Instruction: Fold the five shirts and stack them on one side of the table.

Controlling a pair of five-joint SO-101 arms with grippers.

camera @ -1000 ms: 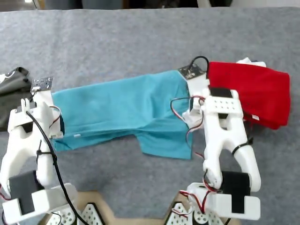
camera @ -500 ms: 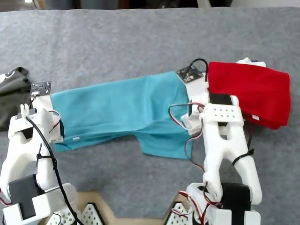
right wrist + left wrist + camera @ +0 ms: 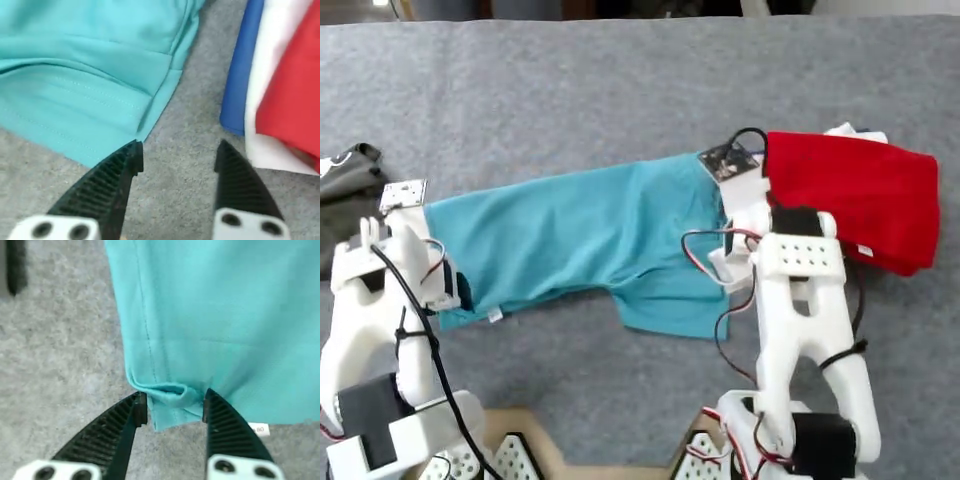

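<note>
A teal shirt [image 3: 580, 235] lies spread across the middle of the grey table [image 3: 620, 80]. My left gripper [image 3: 448, 298] is at its near left corner. In the left wrist view that gripper [image 3: 172, 407] is open around a bunched fold of the teal shirt's hem [image 3: 167, 392], beside a white tag [image 3: 258, 429]. My right gripper [image 3: 730, 248] sits by the shirt's right end. It stands open [image 3: 177, 155] over bare table, between the teal shirt's edge [image 3: 150, 100] and a folded stack. That stack has a red shirt [image 3: 855, 195] on top, with white [image 3: 270, 100] and blue [image 3: 240, 75] layers under it.
A dark crumpled garment [image 3: 345, 175] lies at the table's left edge, just beyond the left arm. The far half of the table is bare grey felt. The arm bases stand at the near edge.
The left arm has drawn back toward the near edge, dragging the teal shirt's left corner and tag with it. The right arm shifted slightly forward and opened.
</note>
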